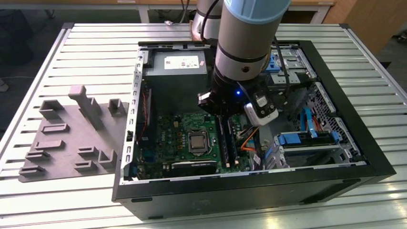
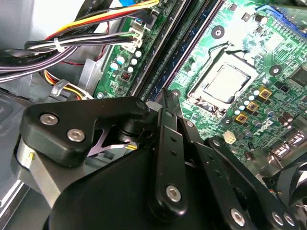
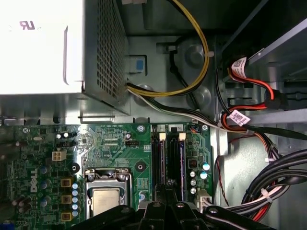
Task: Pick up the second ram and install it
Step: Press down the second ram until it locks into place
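Inside one open computer case [image 1: 356, 157], two memory sticks [image 3: 181, 158] seated upright, side by side; arm [image 1: 245, 47] vertical above; gripper [image 3: 165, 194] closed, whether empty unclear.

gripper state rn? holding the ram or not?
Hand: over the motherboard's RAM slots; closed; whether it holds the second ram cannot be told.

My arm [image 1: 245, 43] hangs near vertical, wrist pointing down; tool [image 2: 165, 103] low, its black links drawn together at the tip.
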Controlling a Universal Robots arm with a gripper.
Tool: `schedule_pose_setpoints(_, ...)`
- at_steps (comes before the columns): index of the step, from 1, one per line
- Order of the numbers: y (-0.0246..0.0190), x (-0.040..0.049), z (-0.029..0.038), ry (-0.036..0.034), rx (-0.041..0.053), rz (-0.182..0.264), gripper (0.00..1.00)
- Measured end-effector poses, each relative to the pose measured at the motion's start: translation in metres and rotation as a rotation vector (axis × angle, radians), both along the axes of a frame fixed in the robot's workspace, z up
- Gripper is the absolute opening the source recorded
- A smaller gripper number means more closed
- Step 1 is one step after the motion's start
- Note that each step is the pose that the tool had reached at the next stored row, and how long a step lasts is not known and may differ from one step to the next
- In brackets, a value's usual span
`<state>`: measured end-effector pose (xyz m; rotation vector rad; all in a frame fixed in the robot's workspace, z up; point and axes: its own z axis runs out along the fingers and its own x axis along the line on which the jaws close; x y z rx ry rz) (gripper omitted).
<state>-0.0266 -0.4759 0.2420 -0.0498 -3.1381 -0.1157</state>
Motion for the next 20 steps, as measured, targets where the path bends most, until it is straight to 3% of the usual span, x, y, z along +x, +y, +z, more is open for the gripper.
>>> schedule_pose_setpoints(20, -0.0071, 0.0, 0.0, 0.0, -0.0003, 0.0, 0.11)
